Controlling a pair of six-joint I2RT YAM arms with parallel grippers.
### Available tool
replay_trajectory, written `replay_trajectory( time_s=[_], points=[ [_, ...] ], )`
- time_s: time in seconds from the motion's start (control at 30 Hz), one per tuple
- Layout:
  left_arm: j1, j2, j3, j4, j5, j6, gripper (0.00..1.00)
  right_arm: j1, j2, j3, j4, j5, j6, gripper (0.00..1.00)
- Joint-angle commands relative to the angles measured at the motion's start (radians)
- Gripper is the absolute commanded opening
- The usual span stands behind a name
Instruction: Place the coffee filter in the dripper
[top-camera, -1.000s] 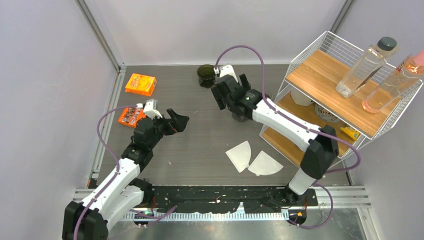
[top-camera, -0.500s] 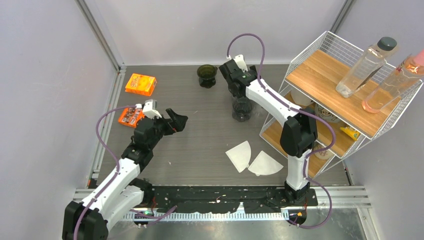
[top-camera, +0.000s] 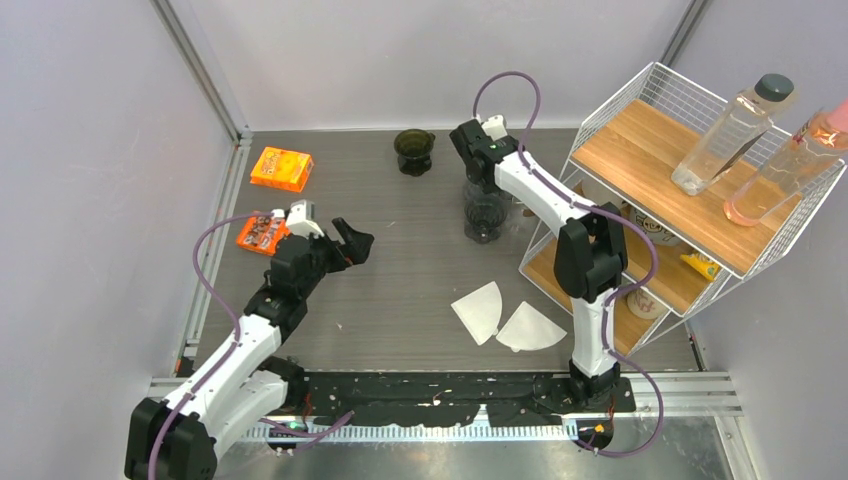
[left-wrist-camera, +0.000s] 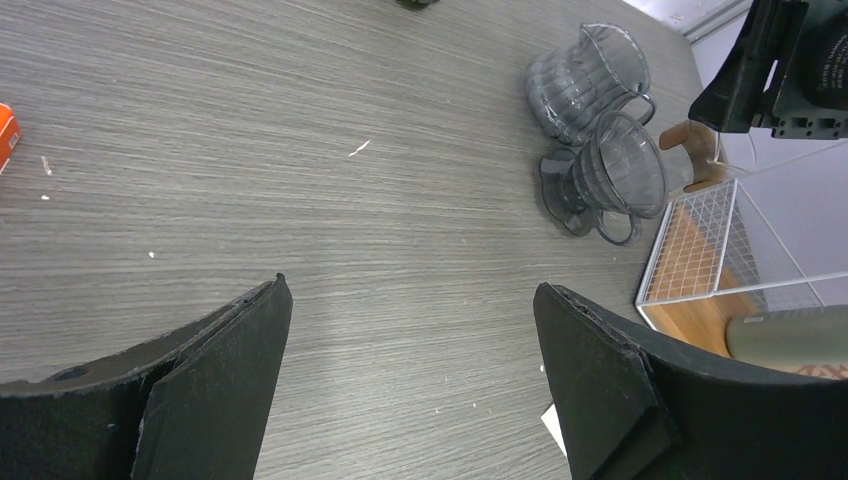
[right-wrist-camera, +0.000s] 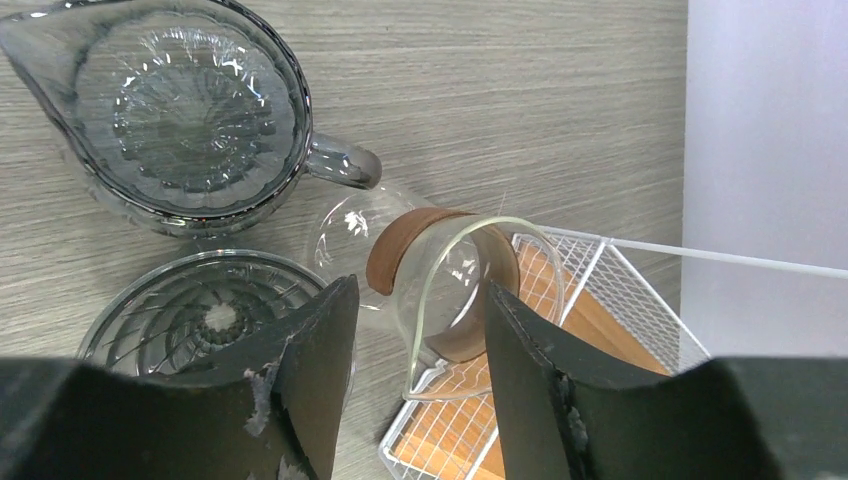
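Right pincer (right-wrist-camera: 420, 290) gapes over carafe (right-wrist-camera: 400, 250); dripper (right-wrist-camera: 210, 320) just beside.

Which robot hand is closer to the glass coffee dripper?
The right one. The right gripper hangs close over the dripper, next to the wire rack. The left gripper is far off, with bare table between it and the dripper.

You're in a robot lab test cell: plain lilac-grey panel walls (top-camera: 400, 60), aluminium corner post (top-camera: 200, 70), grey wood-grain tabletop (top-camera: 400, 280), staged white wire shelf rack (top-camera: 628, 140).
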Motion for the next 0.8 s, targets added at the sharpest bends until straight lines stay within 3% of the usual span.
replay_trajectory(
  time_s=[0.0,0.47,0.77],
  points=[
    [-0.005,-0.008,0.031,0.004,-0.032,0.021,0.99,-0.014,0.013,0.046,-0.023,-0.025,0.068,0.54],
    [-0.005,-0.059,0.027,-0.048,-0.098,0.053,0.99,-0.072,0.046,0.038,-0.016,-0.112,0.122,0.36],
    [-0.005,-0.054,0.031,-0.052,-0.098,0.054,0.99,-0.077,0.038,0.033,-0.015,-0.096,0.100,0.15]
  ],
)
